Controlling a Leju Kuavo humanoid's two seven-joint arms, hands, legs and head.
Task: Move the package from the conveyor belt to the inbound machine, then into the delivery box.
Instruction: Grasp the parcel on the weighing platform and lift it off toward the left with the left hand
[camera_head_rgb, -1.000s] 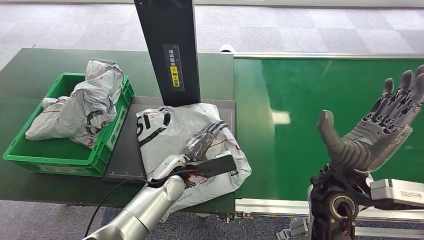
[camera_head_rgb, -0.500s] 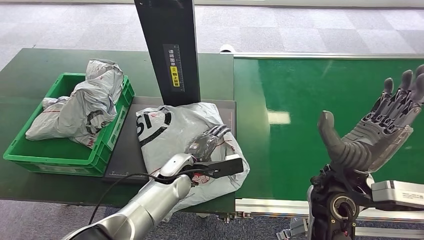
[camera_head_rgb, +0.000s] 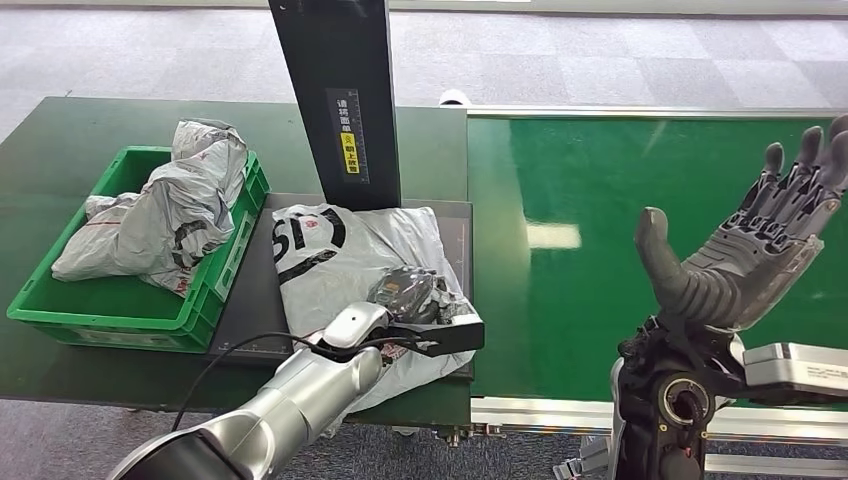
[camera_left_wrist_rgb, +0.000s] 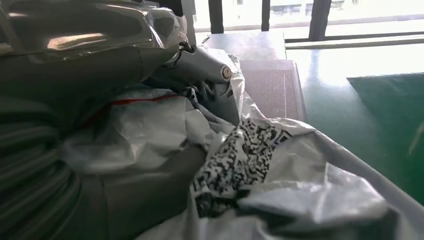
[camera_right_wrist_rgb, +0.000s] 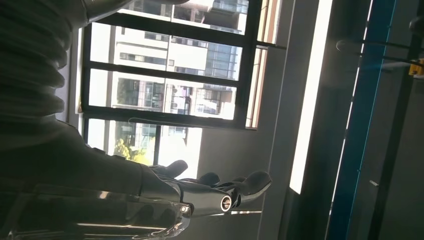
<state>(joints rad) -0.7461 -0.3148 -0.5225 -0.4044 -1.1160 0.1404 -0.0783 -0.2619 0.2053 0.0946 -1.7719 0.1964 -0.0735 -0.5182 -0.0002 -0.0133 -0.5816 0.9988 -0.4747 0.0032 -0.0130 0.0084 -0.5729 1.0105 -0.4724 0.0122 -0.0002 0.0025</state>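
Package (camera_head_rgb: 350, 260) — a grey-white poly mailer, crumpled and slack — lies on the dark plate of the inbound machine (camera_head_rgb: 250, 320) at the foot of its black post, just beside the green delivery box (camera_head_rgb: 35, 305); it looks light, soft and slippery, so bunching the film near its right edge seems the surest hold. Left hand (camera_head_rgb: 410, 292) has its fingers curled into that gathered film, gripping it. Right hand (camera_head_rgb: 750, 245) hangs over the conveyor belt (camera_head_rgb: 580, 180), palm up, fingers spread, holding nothing.
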